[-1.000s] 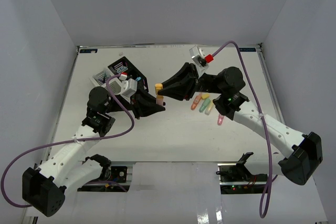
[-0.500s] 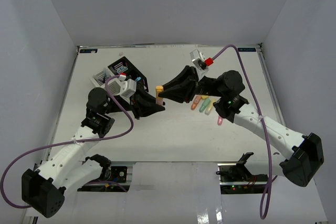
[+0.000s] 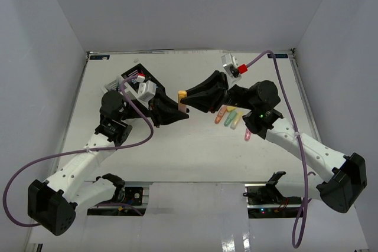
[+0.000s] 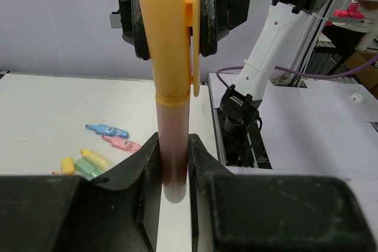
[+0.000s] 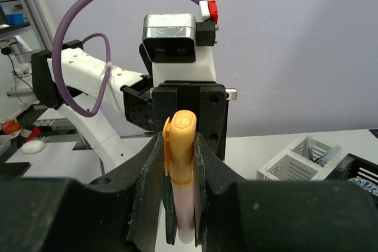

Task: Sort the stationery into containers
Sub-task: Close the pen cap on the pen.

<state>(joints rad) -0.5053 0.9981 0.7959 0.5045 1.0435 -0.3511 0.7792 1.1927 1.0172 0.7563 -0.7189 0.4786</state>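
Note:
An orange highlighter [image 3: 182, 97] hangs in the air over the middle of the table, gripped at both ends. My left gripper [image 3: 179, 110] [image 4: 173, 153] is shut on its pale barrel [image 4: 170, 146]. My right gripper [image 3: 188, 101] [image 5: 179, 146] is shut on its orange cap [image 5: 181, 137], facing the left one head on. The containers stand at the back left: a black one [image 3: 139, 75] and a white one [image 3: 111, 88], also seen as a white one [image 5: 293, 161] and a black one [image 5: 361, 170] in the right wrist view.
More highlighters lie on the table under the right arm: orange, green and yellow side by side [image 3: 229, 115] and a pink one [image 3: 248, 135]. The left wrist view shows a blue one [image 4: 107, 130], a pink one [image 4: 121, 143], a yellow one [image 4: 95, 157] and a green one [image 4: 86, 168].
Both grippers, still closed on the orange highlighter, have barely moved. The left wrist has risen slightly.

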